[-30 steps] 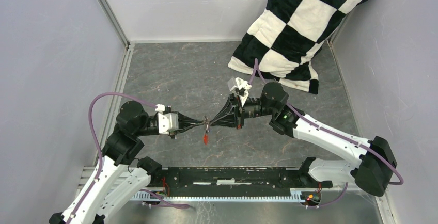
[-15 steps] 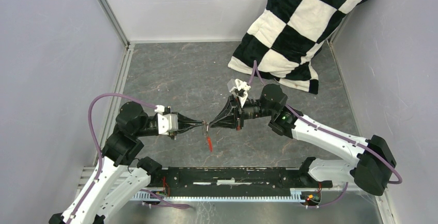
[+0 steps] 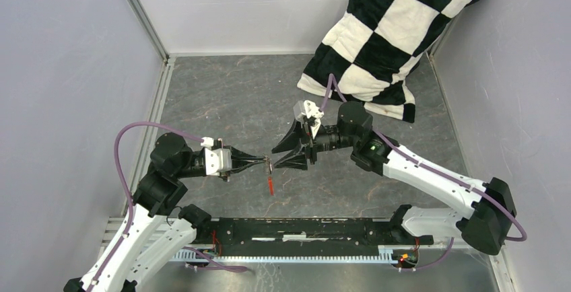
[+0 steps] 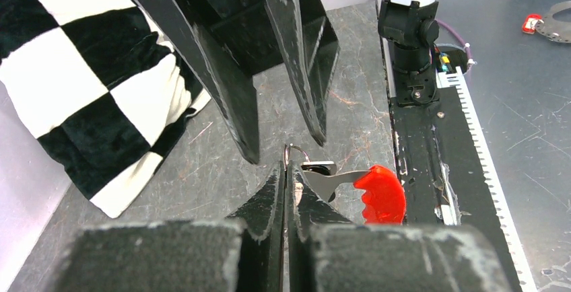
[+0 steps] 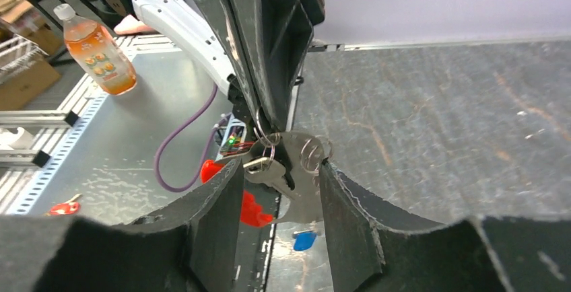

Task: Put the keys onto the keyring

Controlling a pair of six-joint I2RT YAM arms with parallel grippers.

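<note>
My left gripper (image 3: pixel 267 163) (image 4: pixel 286 168) is shut on the keyring (image 4: pixel 297 151), a thin wire loop held above the table. From it hang a silver key blade (image 4: pixel 328 178) and the red tag (image 4: pixel 381 193) (image 3: pixel 270 184). My right gripper (image 3: pixel 275 157) (image 5: pixel 279 165) faces the left one tip to tip and stands open, one finger on each side of the hanging bunch, with nothing gripped. In the right wrist view the ring loops (image 5: pixel 314 151), a silver key (image 5: pixel 264 165), the red tag (image 5: pixel 254 212) and a blue key head (image 5: pixel 304 240) show between my fingers.
A black-and-white checked cushion (image 3: pixel 397 29) lies in the back right corner. Grey walls enclose the marbled table (image 3: pixel 229 97). The black base rail (image 3: pixel 303 230) runs along the near edge. An orange drink bottle (image 5: pixel 94 50) stands beyond the table.
My right gripper has opened and let go of the bunch, its fingers now spread around it. The red tag swung slightly. The left gripper has kept its hold and place.
</note>
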